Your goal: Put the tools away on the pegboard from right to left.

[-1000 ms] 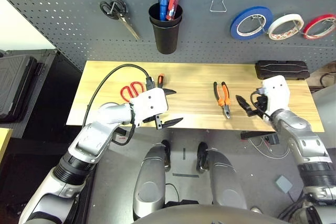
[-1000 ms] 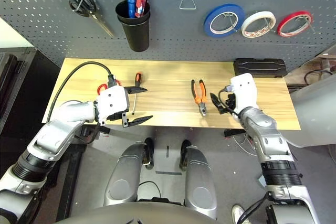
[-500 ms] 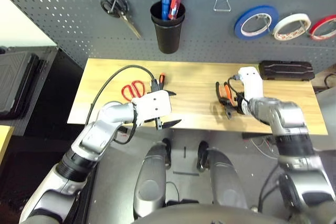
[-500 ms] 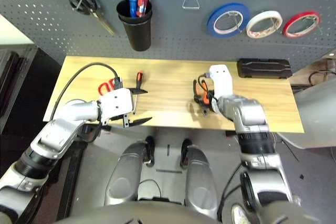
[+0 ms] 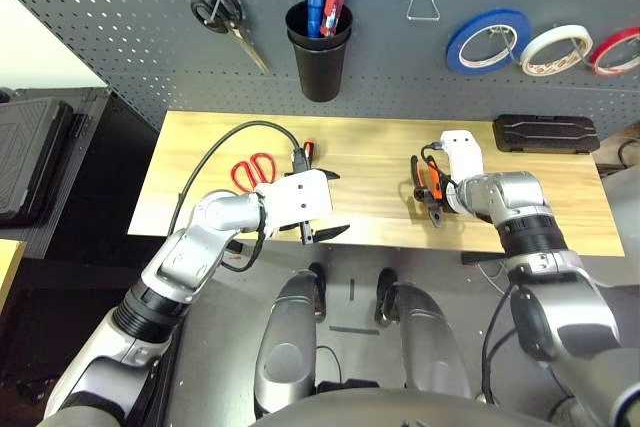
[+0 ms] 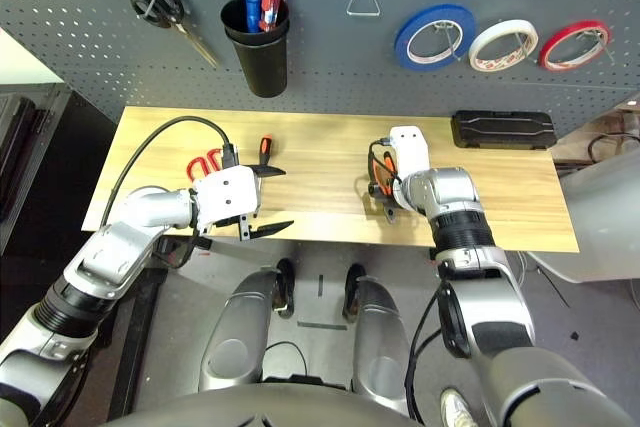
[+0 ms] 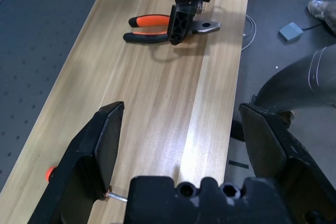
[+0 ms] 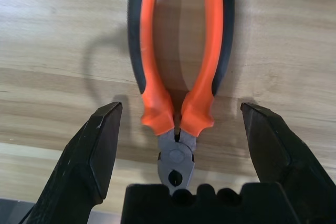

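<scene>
The orange-and-black pliers (image 8: 178,77) lie flat on the wooden table (image 5: 370,157), handles toward the pegboard (image 5: 130,37). My right gripper (image 8: 181,109) is open and low over them, one finger on each side of the pivot, apart from the metal. My left gripper (image 5: 325,204) hangs open over the table's front edge with nothing in it. The slim screwdriver (image 5: 305,152) and the red-handled scissors (image 5: 252,169) lie just behind it. The white tape roll (image 5: 548,49) hangs on a pegboard hook.
Blue tape (image 5: 482,40) and red tape (image 5: 607,50) flank the white roll. Black-handled scissors (image 5: 228,22) hang left of the black cup (image 5: 318,52), which holds pens. An empty wire hook (image 5: 422,7) sits between cup and tapes. A black case (image 5: 545,134) lies at the table's back right.
My right arm has swung left from the table's right part to the pliers, and its open fingers now straddle them. The left gripper has barely moved.
</scene>
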